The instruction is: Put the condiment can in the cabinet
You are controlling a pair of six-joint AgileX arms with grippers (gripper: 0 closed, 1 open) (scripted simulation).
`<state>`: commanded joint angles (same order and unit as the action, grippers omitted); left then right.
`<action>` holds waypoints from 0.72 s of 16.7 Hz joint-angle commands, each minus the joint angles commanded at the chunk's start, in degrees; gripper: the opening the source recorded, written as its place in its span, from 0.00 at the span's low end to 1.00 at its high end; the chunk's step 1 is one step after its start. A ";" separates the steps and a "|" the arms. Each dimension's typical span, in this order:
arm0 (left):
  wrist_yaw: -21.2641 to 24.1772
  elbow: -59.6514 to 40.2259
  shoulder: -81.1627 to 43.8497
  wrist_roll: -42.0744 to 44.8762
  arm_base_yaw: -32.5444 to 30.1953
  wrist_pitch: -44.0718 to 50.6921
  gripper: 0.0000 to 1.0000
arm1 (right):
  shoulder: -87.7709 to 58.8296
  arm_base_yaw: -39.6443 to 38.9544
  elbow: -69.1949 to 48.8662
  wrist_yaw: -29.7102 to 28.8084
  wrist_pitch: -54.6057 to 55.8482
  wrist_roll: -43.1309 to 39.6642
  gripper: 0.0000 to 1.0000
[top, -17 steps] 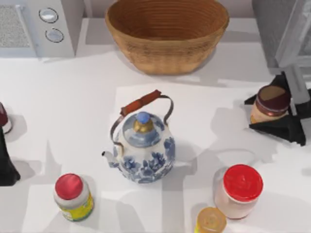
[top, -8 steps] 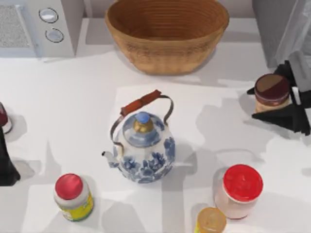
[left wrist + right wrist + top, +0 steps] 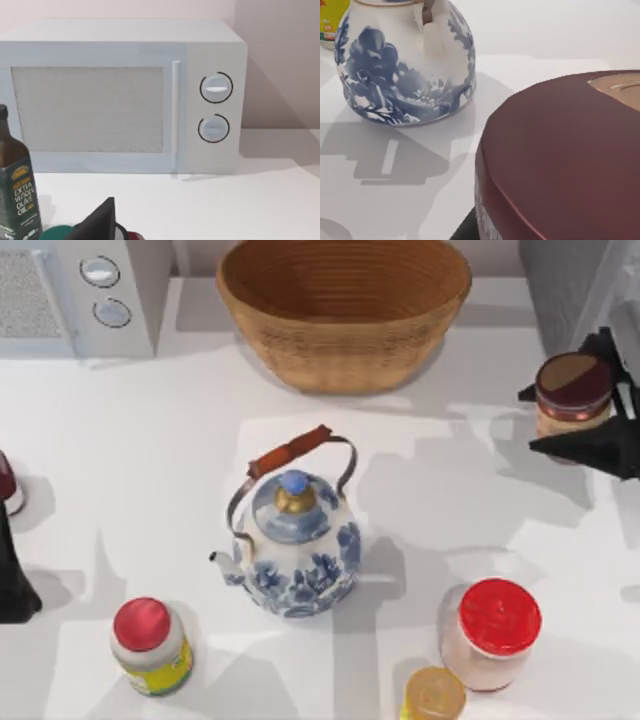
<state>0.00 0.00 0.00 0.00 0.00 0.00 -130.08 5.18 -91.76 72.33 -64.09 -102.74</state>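
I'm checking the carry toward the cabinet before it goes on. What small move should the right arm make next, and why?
Probably keep carrying the can up and toward the cabinet at the table's far right. The right gripper is shut on the can, which is lifted off the table just in front of the cabinet, not yet inside. The left gripper sits parked at the left edge.

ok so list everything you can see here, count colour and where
condiment can: 1, maroon lid, far right, held above the table
cabinet: 1, grey, far-right corner
basket: 1, woven tan, far centre
microwave: 1, white, two knobs, far-left corner
teapot: 1, blue-and-white, centre
bottle: 1, red cap, yellow-green label, near left
jar: 1, red lid, pale, near right
small jar: 1, orange-yellow lid, near edge beside the red-lidded jar
olive oil bottle: 1, dark green, beside the microwave
right end effector: black, shut on the can
left end effector: black, parked at left edge
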 joint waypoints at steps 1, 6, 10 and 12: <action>0.00 0.00 0.00 0.00 0.00 0.00 1.00 | 0.56 -0.02 -0.51 0.00 -1.16 -0.03 0.00; 0.00 0.00 0.00 0.00 0.00 0.00 1.00 | 3.47 -0.12 -3.14 -0.09 -6.84 -0.28 0.00; 0.00 0.00 0.00 0.00 0.00 0.00 1.00 | 6.13 -0.09 -5.41 -0.09 -11.98 -0.47 0.00; 0.00 0.00 0.00 0.00 0.00 0.00 1.00 | 6.78 -0.05 -5.99 -0.05 -12.90 -0.51 0.00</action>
<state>0.00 0.00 0.00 0.00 0.00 0.00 -123.30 5.13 -97.76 72.28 -76.99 -103.26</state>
